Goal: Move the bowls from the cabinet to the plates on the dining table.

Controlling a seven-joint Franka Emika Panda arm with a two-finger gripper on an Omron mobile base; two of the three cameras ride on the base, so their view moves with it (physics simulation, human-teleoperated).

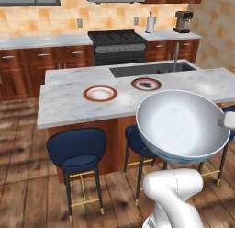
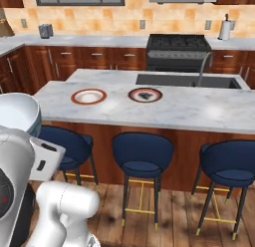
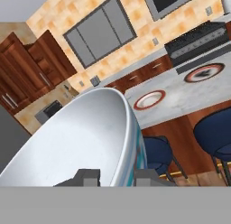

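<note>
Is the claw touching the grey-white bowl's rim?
Touching. In the hand view the claw straddles the grey-white bowl: one fingertip inside the rim, the other outside, closed on the wall between them.

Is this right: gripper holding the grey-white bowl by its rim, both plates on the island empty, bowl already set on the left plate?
No. The bowl is not on a plate: the left base view shows it in the air, short of the island, over the stools. The gripper clamps its rim, and both the left plate and the right plate carry no bowl.

Two plates point(image 1: 100, 93) on dining table point(image 1: 59, 103)
</note>
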